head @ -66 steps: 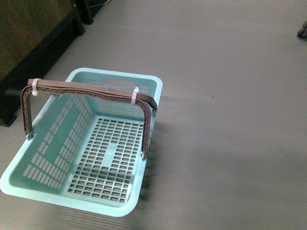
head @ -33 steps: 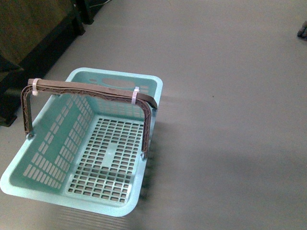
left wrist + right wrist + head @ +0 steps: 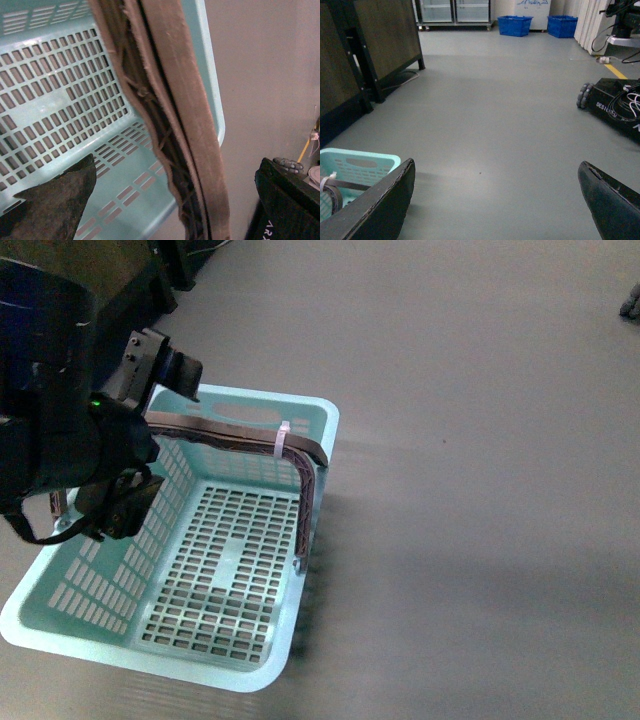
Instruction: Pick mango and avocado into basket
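The left end effector [image 3: 150, 435] has just swung in, open, astride the brown handle [image 3: 230, 430] of the empty light teal slotted plastic basket [image 3: 300, 410]. No mango or avocado shows, so picking hasn't begun.

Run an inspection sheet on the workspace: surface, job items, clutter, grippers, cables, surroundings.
Surface: bare grey floor; no table in view.
Job's things: teal basket on the floor, with nothing in the part that shows. Its brown handle is upright and held by white ties. The mango and avocado are not seen in any view.
Clutter: nothing seen.
Grippers: left gripper is open, over the basket's left side, with a finger on either side of the handle. Right gripper is open, empty and facing open floor.
Cables: loose wires on a wheeled base.
Surroundings: dark cabinets and blue crates at the far wall.
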